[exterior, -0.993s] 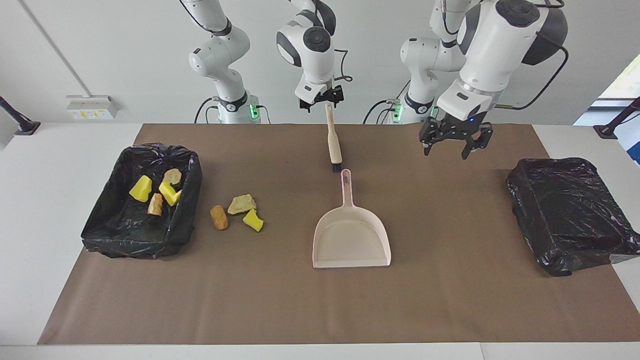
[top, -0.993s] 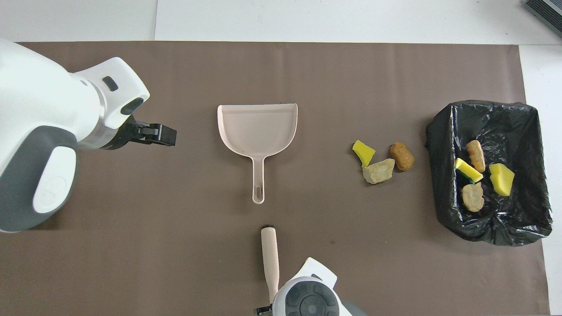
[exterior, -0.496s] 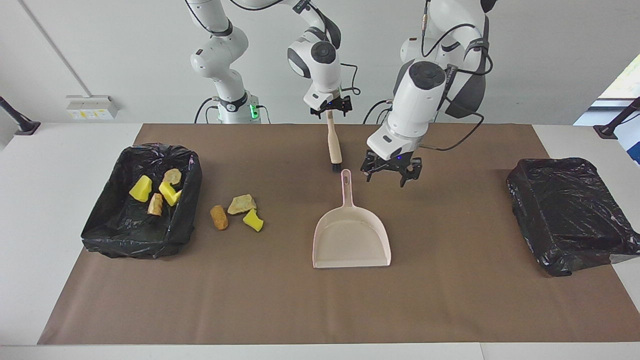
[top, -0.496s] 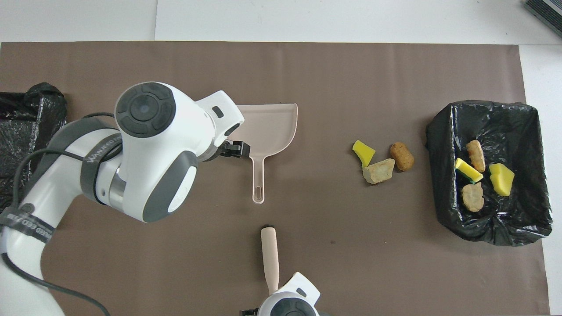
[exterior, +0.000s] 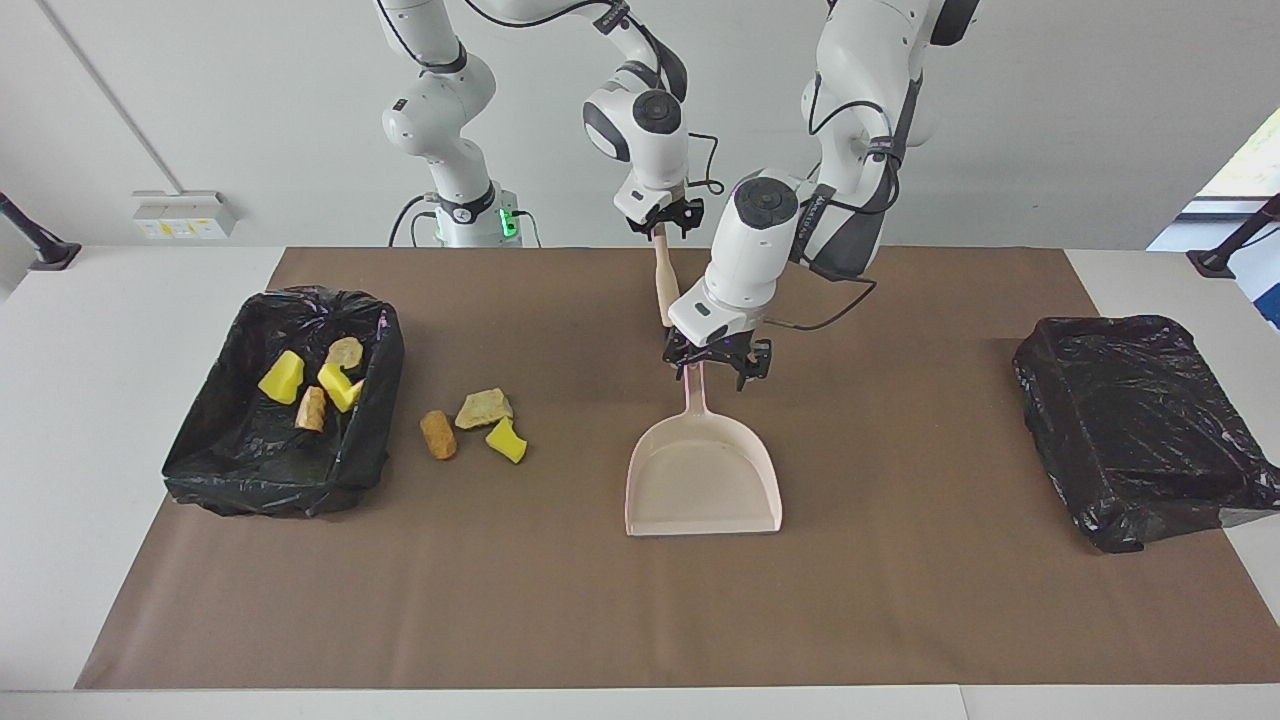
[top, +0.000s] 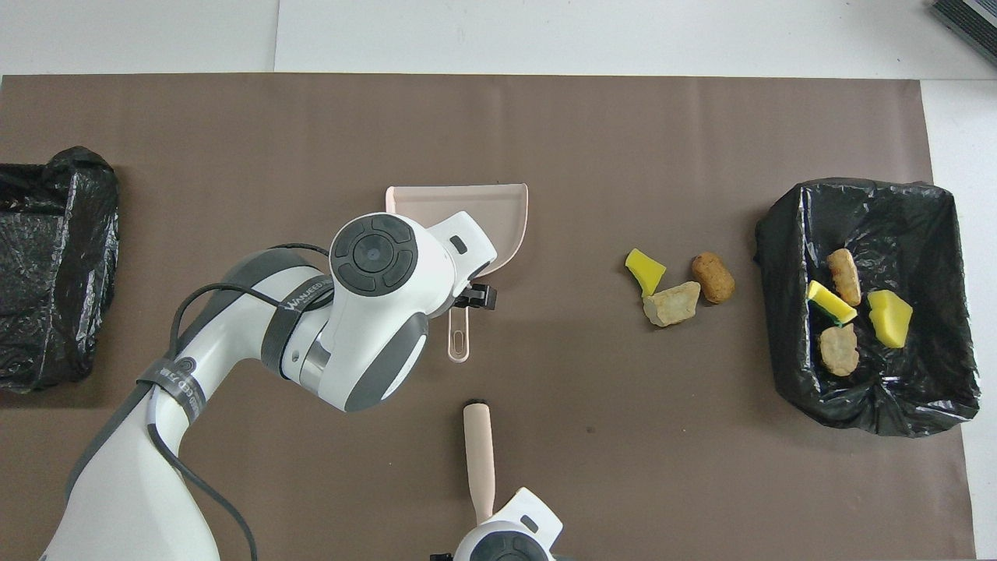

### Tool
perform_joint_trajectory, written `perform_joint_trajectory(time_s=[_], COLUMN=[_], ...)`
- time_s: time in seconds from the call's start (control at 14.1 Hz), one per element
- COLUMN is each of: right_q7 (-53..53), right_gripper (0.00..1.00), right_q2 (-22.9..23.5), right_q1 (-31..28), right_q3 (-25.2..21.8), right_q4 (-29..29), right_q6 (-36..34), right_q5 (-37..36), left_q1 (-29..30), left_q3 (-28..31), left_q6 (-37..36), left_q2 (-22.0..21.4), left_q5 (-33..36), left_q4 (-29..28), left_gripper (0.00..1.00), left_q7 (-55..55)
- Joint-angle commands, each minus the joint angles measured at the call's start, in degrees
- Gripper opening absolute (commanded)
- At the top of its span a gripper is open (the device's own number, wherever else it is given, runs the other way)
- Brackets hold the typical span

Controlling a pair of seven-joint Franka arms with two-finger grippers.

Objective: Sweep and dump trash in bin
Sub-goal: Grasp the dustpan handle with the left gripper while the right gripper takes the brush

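A pink dustpan (exterior: pixel 702 482) lies flat mid-mat, its handle pointing toward the robots. My left gripper (exterior: pixel 714 364) is low over that handle, open, one finger on each side. The beige brush (exterior: pixel 664 282) lies nearer the robots than the dustpan, and my left arm hides its bristle end. My right gripper (exterior: pixel 664 222) is at the top end of the brush handle. On the mat beside the bin (exterior: pixel 268 490) lies trash: a brown piece (exterior: pixel 438 435), a beige lump (exterior: pixel 484 408) and a yellow sponge chunk (exterior: pixel 507 440). Several more scraps lie inside that bin.
A second black-lined bin (exterior: pixel 1140 430) stands at the left arm's end of the table, with nothing visible in it. The brown mat (exterior: pixel 900 600) covers most of the table. My left arm (top: pixel 366 312) hangs over part of the dustpan in the overhead view.
My left arm swung from beside the second bin across to the dustpan handle and came down over it. My right gripper lowered onto the end of the brush handle.
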Motion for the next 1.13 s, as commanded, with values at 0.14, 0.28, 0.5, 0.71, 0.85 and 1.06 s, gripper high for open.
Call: perform_joint_trajectory(time_s=[0.14,0.28,0.5,0.71,0.85,1.06], right_q7=[1.43,1.43,-0.58,-1.20,-5.04,-19.36], right_gripper=[0.00,0.00,0.00,0.00,0.00,0.00], right_q2=[-1.98,-5.82,-13.04,-16.65,-17.19,-13.34], right_q1=[-1.27,-4.15,-10.92,-16.28,-21.20,-30.68], right_q3=[-0.47,-0.65,-0.56,-0.74,-0.57,-0.83], right_q4=[0.62,1.59,2.64,4.48,4.58,4.32], right_q6=[-4.82,-10.96,-22.90,-32.94,-33.93,-30.61], right_q5=[-1.49,-3.60,-9.74,-19.05,-24.94,-37.84], left_q1=[-2.10,-2.01,-2.01,-2.01,-2.01,-1.14], left_q3=[0.50,0.50,0.59,0.50,0.50,0.59], left_q6=[4.41,4.15,3.45,3.89,3.72,2.40], left_q2=[3.43,3.44,3.44,3.52,3.52,2.83], left_q5=[3.51,3.52,3.52,9.65,9.93,14.56], left_q4=[-0.78,-0.78,-0.69,-0.43,-0.43,-0.07], left_gripper=[1.00,1.00,0.54,0.22,0.14,0.05], left_q7=[-3.42,-3.52,-3.69,-3.61,-3.52,-2.38])
